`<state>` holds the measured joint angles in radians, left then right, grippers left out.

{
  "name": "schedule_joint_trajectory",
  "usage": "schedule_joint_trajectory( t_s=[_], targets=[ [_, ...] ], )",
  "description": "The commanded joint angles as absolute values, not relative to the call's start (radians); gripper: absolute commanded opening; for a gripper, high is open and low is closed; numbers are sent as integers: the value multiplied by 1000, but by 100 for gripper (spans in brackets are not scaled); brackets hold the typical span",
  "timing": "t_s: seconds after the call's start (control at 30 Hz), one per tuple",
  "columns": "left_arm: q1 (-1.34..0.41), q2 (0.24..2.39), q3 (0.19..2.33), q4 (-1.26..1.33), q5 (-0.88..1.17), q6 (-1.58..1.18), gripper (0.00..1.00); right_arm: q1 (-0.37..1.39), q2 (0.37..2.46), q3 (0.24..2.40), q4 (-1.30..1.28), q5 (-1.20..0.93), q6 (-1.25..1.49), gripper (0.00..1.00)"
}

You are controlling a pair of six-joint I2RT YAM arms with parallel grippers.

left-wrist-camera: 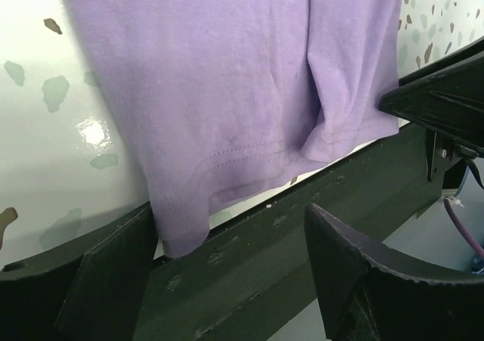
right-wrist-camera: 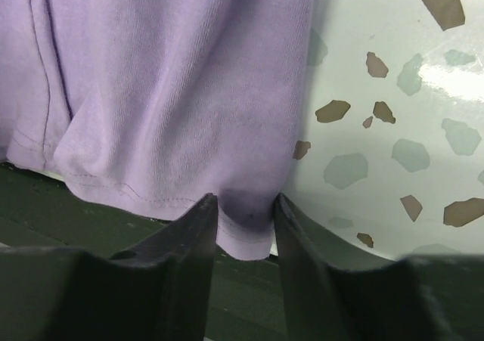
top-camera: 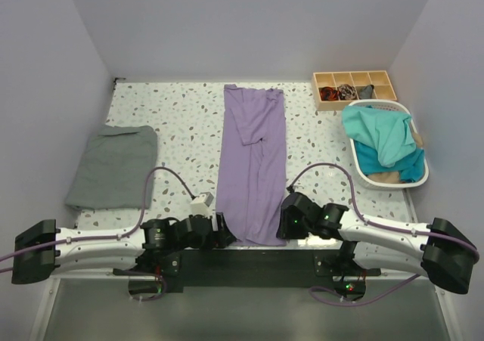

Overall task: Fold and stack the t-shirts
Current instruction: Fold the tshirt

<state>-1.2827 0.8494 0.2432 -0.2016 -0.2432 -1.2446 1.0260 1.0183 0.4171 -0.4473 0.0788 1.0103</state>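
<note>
At near hem, right fingers [right-wrist-camera: 243, 224] closing on lavender shirt [top-camera: 252, 163]; left fingers [left-wrist-camera: 227, 280] apart.

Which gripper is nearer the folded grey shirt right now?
Left. The left gripper sits right of the grey shirt, at the lavender shirt's near-left corner; the right gripper is beyond, at its near-right corner.

No readable text, labels, brands or numbers in any view. Lavender t-shirt [top-camera: 252, 167], grey t-shirt [top-camera: 113, 165], white basket [top-camera: 420, 176], wooden tray [top-camera: 325, 79] and speckled worktop [top-camera: 181, 129] all unmarked. Arm housings show green lights only, no legible markings.
</note>
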Motion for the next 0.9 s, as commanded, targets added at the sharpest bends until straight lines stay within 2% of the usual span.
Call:
schedule_joint_trajectory(
  t_s=[0.0, 0.1, 0.2, 0.23, 0.27, 0.33, 0.43, 0.5, 0.87],
  targets=[
    [-1295, 891, 196, -422, -273, -1261, 79, 1025, 1026, 380, -476, 63, 1042, 31],
    [-1295, 923, 212, -422, -290, -1258, 70, 1025, 1017, 383, -488, 71, 1043, 24],
    [-1295, 956, 221, -422, -299, -1258, 54, 1025, 1016, 387, -497, 75, 1042, 16],
    [-1293, 962, 227, -422, -301, -1258, 40, 1025, 1014, 390, -505, 77, 1040, 12],
    [-1295, 963, 229, -428, -304, -1258, 31, 1025, 1011, 393, -508, 81, 1031, 10],
    [-1293, 957, 236, -439, -311, -1259, 18, 1025, 1003, 408, -529, 97, 1023, 4],
    [-1295, 940, 250, -460, -322, -1258, 5, 1025, 985, 429, -554, 106, 1009, 0],
    [-1295, 937, 258, -474, -322, -1253, 0, 1025, 967, 436, -552, 104, 999, 0],
    [-1381, 1034, 437, -529, -322, -1207, 0, 1026, 857, 554, -738, 152, 945, 0]
  ],
)
